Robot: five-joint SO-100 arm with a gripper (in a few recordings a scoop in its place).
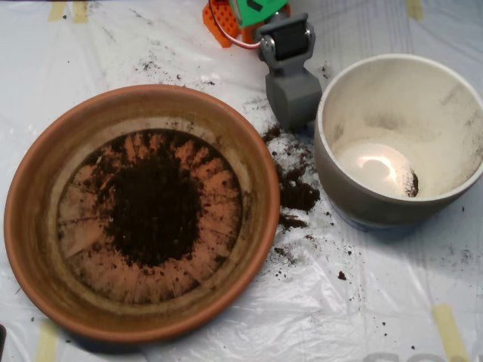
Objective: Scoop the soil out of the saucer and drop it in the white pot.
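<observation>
Overhead view: the soil [153,197] lies as a dark round heap in the middle of the saucer [45,249], with thin streaks fanning out over the orange floor around it. The saucer takes up the left and centre of the picture. More soil is spilled on the white plastic sheet [377,302] just off the saucer's rim at about three o'clock, in clumps between the saucer and the white pot [355,197]. The pot stands at the right, near the saucer but apart from it, its inside smudged, with one small dark clump low on its inner wall at about four o'clock. The scoop [293,96] hangs at about two o'clock from the heap, beyond the saucer's rim, just beside the pot's left edge and above the spilled clumps. Its grey shells look closed together.
</observation>
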